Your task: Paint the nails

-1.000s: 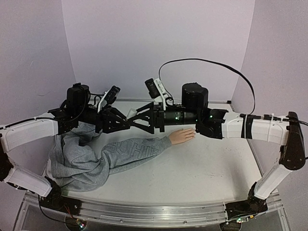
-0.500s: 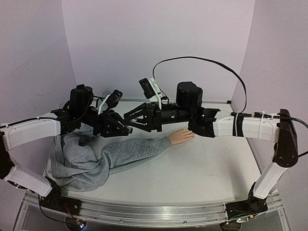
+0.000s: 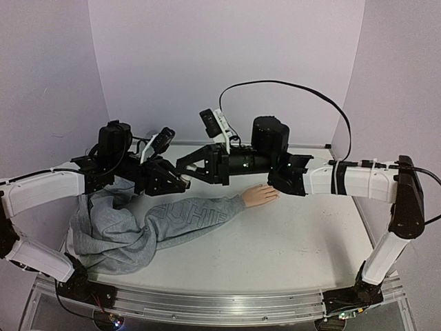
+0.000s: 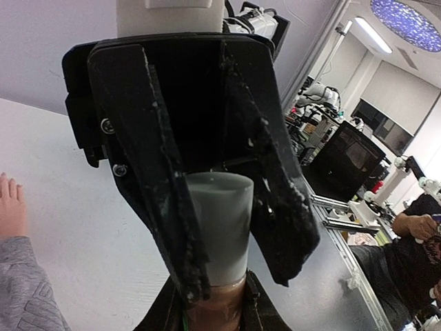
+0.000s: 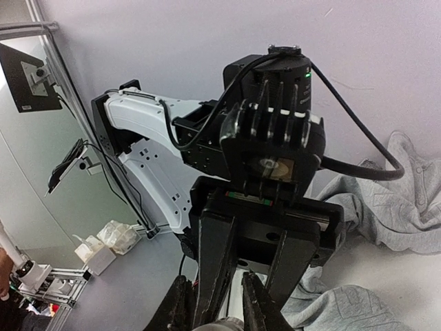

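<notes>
The peach mannequin hand [image 3: 260,195] lies on the table at the end of a grey sweatshirt sleeve [image 3: 196,215]. Its nails are too small to make out. The hand's fingers [image 4: 7,200] also show at the left edge of the left wrist view. Above the sleeve my left gripper [image 3: 176,183] is shut on a small bottle [image 4: 215,303] of brownish polish. My right gripper [image 3: 187,168] meets it from the right, shut on the bottle's pale grey cap [image 4: 218,221]. In the right wrist view my right gripper [image 5: 219,314] pinches the cap [image 5: 220,325] at the bottom edge.
The bunched grey sweatshirt [image 3: 114,231] covers the table's left side. The right arm [image 3: 344,181] spans the back of the table above the hand. A black cable [image 3: 296,86] loops over it. Purple walls close in the back and sides.
The right arm has moved slightly left beside the left gripper. The left gripper stayed shut on the bottle.
</notes>
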